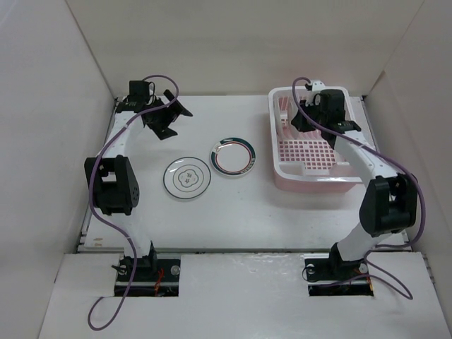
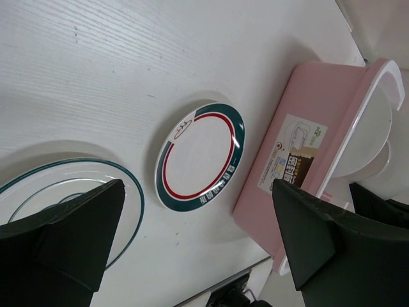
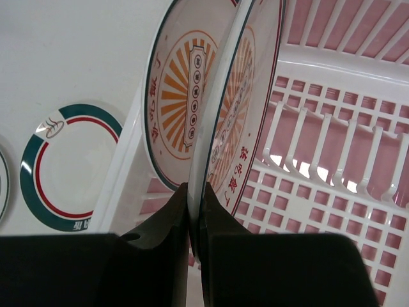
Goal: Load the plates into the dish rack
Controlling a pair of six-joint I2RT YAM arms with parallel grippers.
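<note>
Well to the left of the dish rack [image 1: 311, 185], the left gripper [image 1: 168, 116] hangs above the table [image 1: 233, 219] with its jaws spread wide and nothing between them. Near that gripper, the flower plate [image 1: 187, 176] lies flat. The teal-ringed plate [image 1: 232, 155] also lies flat, just beside the rack's left wall.

Inside the rack, toward its far left corner, the right gripper [image 3: 195, 192] is clamped tight on the rim of a sunburst plate [image 3: 246, 109]. It holds the plate on edge, face parallel to a second sunburst plate [image 3: 176, 96] standing just to its left. The fingers hide the held plate's lower edge, so we cannot tell whether it already sits between the dividers.

We judge that the release turns on that seating: the plate has to stay upright and parallel to its neighbour. Both flat plates lie left of the rack, nearer the free left gripper than the busy right one, so we expect the left arm to take them.
</note>
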